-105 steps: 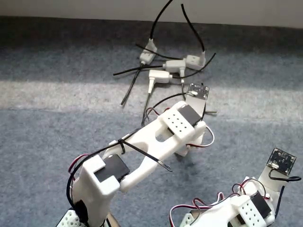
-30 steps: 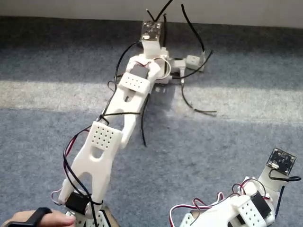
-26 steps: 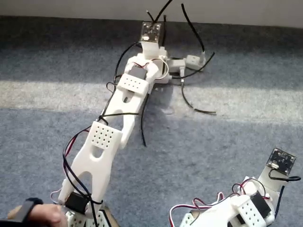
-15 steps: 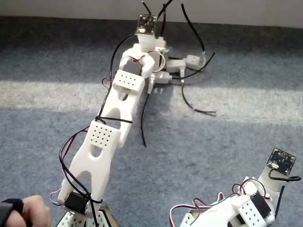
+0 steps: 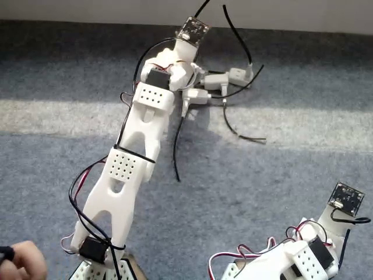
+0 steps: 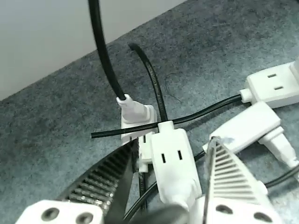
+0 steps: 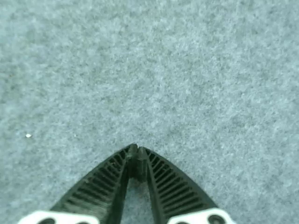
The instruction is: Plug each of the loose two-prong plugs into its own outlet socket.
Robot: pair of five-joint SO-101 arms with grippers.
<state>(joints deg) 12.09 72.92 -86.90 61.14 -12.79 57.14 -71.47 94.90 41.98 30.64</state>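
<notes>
While the left end effector (image 6: 173,142) hangs open and empty astride the outlet socket (image 6: 175,163) near the far edge of the surface (image 5: 70,175), it should close squarely on its sides, avoiding the black cord (image 6: 210,108).

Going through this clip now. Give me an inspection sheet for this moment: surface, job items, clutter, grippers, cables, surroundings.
Surface: grey carpet, no damage seen.
Job's things: a white socket lies slots up, with a white plug lying against its end; whether they are mated cannot be told. A second socket lies apart, its slots unfilled.
Clutter: nothing seen.
Grippers: left gripper is open, its fingers on either side of the socket, contact unclear. Right gripper is shut on nothing, over bare carpet.
Cables: black cords cross over the plug and each other.
Surroundings: pale wall along the far edge.
</notes>
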